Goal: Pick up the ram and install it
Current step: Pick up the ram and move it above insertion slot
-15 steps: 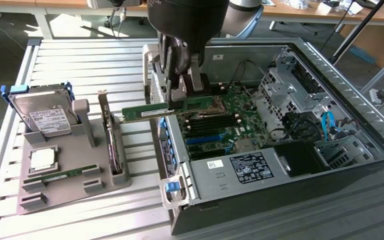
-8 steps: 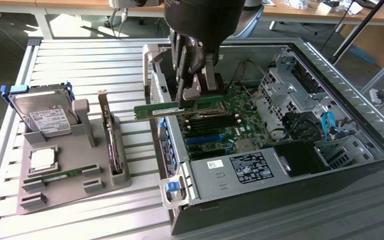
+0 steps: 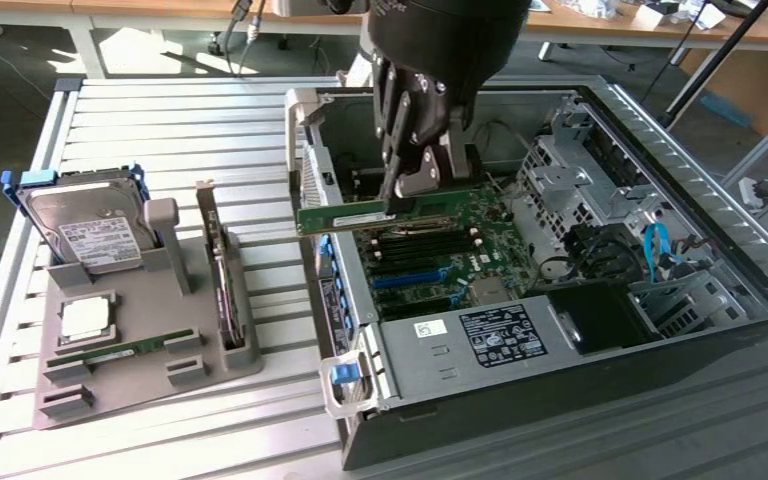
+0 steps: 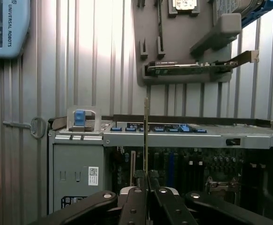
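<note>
My gripper (image 3: pixel 418 190) is shut on the ram (image 3: pixel 357 215), a long green stick with a white label. It holds the stick level, on its long edge, above the motherboard (image 3: pixel 431 262) inside the open computer case (image 3: pixel 704 230). The stick hangs high above the dark memory slots (image 3: pixel 424 240) and juts toward the exterior view's left from the fingers. In the wrist view the ram (image 4: pixel 146 136) appears edge-on as a thin vertical line rising from between the closed fingertips of my gripper (image 4: pixel 147 180). A second ram (image 3: pixel 124 352) stands on its long edge in the grey holder (image 3: pixel 211 365).
The grey holder on the slatted table also carries a silver hard drive (image 3: pixel 84 235), an upright dark expansion card (image 3: pixel 224 280) and a small square chip (image 3: pixel 87 317). The power supply (image 3: pixel 498 335) fills the case's near end. A teach pendant (image 4: pixel 7 28) lies on the table.
</note>
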Tool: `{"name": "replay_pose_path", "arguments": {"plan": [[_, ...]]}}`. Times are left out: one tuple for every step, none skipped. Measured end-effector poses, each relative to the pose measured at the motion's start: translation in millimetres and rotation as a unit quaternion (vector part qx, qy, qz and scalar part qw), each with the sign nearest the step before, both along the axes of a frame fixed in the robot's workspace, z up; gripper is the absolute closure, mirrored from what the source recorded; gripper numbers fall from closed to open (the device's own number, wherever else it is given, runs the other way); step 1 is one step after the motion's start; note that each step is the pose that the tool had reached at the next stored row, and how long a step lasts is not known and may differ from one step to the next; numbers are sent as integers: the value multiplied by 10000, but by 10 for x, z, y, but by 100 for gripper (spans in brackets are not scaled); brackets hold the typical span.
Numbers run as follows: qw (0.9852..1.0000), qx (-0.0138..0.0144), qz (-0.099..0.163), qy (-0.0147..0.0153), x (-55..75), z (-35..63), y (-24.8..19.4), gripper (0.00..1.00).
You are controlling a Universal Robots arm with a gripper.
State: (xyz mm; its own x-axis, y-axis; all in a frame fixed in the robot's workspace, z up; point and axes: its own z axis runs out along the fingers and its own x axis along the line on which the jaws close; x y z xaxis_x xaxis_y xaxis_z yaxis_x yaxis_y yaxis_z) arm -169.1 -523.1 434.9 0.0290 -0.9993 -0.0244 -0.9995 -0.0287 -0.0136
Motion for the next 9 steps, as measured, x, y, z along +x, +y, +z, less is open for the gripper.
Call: {"name": "replay_pose_path", "arguments": {"plan": [[10000, 0, -5, 0, 26, 0, 0, 88], [10000, 0, -13, 0, 69, -1, 0, 88], [10000, 0, -24, 0, 124, -1, 0, 88], [10000, 0, -32, 0, 161, -2, 0, 88], [10000, 0, -37, 0, 187, -2, 0, 88], [10000, 0, -43, 0, 213, -2, 0, 88], [10000, 0, -48, 0, 239, -2, 0, 88], [10000, 0, -56, 0, 270, -3, 0, 88], [10000, 0, -62, 0, 295, -3, 0, 88]]}}
